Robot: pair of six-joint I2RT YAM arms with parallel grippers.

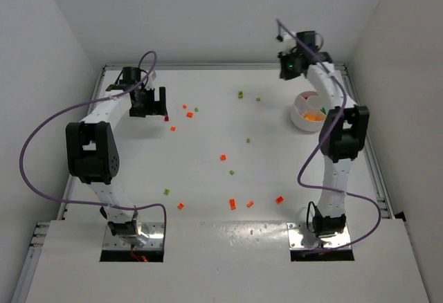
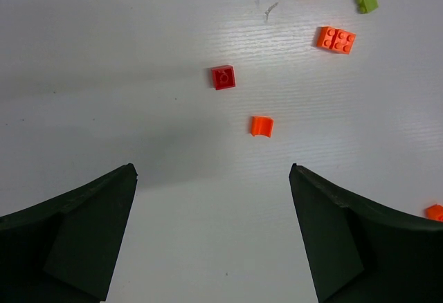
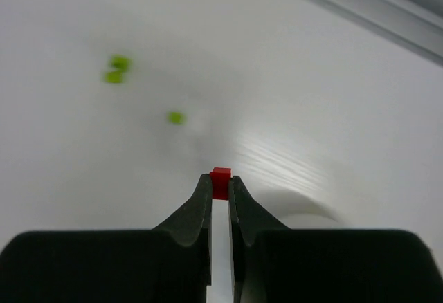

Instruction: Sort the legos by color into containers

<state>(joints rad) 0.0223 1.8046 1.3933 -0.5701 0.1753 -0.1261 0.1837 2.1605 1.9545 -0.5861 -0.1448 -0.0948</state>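
Right tool (image 3: 220, 180) pinches a tiny red plastic brick (image 3: 221, 173) at its very tips; it may pop out before the round white divided dish (image 1: 297, 121). Left tool (image 2: 213, 169) spread, empty.

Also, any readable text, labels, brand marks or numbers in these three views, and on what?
None readable in any view.
Studs of the orange brick: any embossing is too small to read.
Visible face of the red brick: blank.
The grey scratches on the table: marks, not letters.
The white dish: no label visible.
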